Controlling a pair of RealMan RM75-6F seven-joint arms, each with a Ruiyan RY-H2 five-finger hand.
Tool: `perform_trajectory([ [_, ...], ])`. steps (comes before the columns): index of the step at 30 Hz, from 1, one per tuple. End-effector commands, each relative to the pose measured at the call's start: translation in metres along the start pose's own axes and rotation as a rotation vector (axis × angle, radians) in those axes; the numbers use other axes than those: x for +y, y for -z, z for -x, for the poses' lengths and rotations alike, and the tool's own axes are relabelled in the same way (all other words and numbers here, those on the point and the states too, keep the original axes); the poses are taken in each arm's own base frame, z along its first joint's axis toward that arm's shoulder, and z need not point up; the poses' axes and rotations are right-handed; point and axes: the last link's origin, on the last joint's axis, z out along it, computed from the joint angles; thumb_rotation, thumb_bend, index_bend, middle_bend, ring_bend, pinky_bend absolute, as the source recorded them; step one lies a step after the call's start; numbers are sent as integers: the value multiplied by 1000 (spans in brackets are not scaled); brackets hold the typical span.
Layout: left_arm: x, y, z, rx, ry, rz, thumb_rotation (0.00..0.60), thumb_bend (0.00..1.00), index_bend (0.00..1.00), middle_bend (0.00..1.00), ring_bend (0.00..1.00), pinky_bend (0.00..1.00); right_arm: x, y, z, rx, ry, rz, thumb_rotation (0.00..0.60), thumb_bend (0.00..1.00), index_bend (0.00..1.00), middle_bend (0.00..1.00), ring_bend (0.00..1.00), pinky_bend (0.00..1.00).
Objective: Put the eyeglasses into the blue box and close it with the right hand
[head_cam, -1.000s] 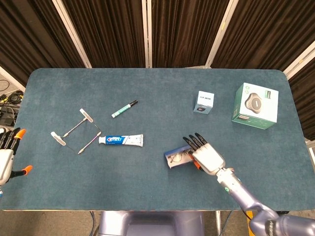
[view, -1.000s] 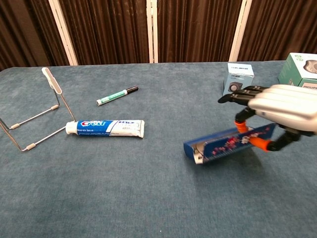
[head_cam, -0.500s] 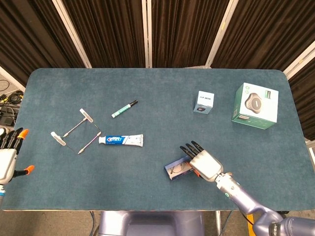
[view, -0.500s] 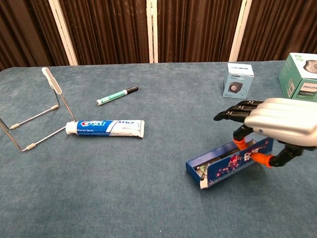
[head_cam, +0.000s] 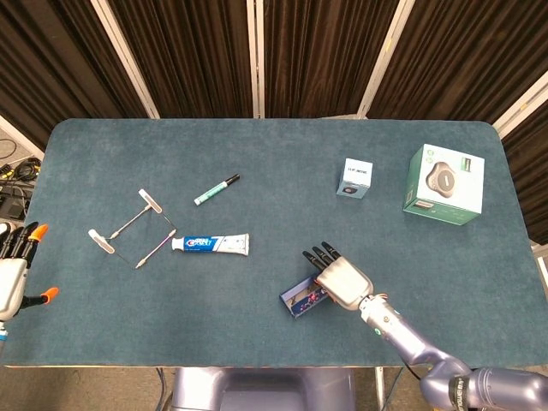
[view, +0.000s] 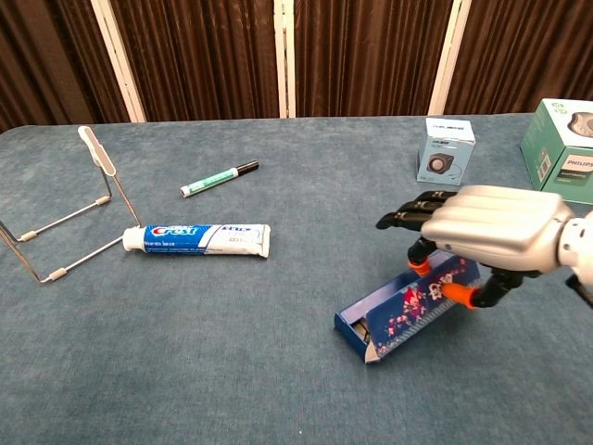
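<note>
The blue box [view: 408,311] with a floral side lies near the table's front, also seen in the head view [head_cam: 300,299]. Its lid leans low over it, and the left end shows a dark opening. I cannot make out the eyeglasses inside. My right hand [view: 482,227] covers the box's right end, with most fingers stretched out over it. The orange tips of the thumb and one finger pinch the lid there. In the head view the right hand [head_cam: 339,277] hides that end. My left hand [head_cam: 13,265] hangs off the table's left edge, fingers apart, holding nothing.
A toothpaste tube [head_cam: 211,244], a green marker [head_cam: 216,189] and a wire stand [head_cam: 133,227] lie on the left half. A small white-and-blue carton [head_cam: 354,178] and a larger green carton [head_cam: 444,184] stand at the back right.
My right hand has moved left and toward the table's front edge, taking the box along and turning it. The lid has come down further, and the glasses no longer show.
</note>
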Motion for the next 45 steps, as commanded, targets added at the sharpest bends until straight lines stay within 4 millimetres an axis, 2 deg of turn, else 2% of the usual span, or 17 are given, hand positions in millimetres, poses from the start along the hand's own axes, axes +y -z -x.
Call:
perform_trajectory([
  [1,0,0,0,0,1,0,600,0,0,0,0,0,-6,-10,-3,20,16,9,600,437,496,27,0,0],
  [5,0,0,0,-1,0,0,600,0,0,0,0,0,-11,-18,-7,79,15,36,600,411,291,20,0,0],
  [7,0,-1,1,-3,-1,0,600,0,0,0,0,0,-14,-23,-8,114,12,57,600,388,232,11,0,0],
  [10,0,-1,1,-3,-3,1,600,0,0,0,0,0,-19,-29,-8,135,-5,73,600,303,150,0,0,0],
  [14,-1,-1,1,-3,-2,-2,600,0,0,0,0,0,-24,-34,-14,160,-33,79,600,124,116,0,0,0],
  [17,-1,-1,1,-3,0,-5,600,0,0,0,0,0,-25,-34,-23,195,-62,79,600,54,102,0,0,0],
  [23,-2,-2,1,-3,0,-6,600,0,0,0,0,0,-16,-24,-52,236,-133,51,600,46,37,0,0,0],
  [27,0,-1,1,-2,-3,-1,600,0,0,0,0,0,-2,-14,-59,121,-129,9,600,39,0,0,0,0],
  [36,1,-1,2,-4,-11,-1,600,0,0,0,0,0,5,-11,-25,-86,-113,-51,600,39,0,0,0,0],
  [45,0,-4,4,-9,-15,-9,600,0,0,0,0,0,-5,-23,-6,-92,-92,-86,600,46,0,0,0,0],
])
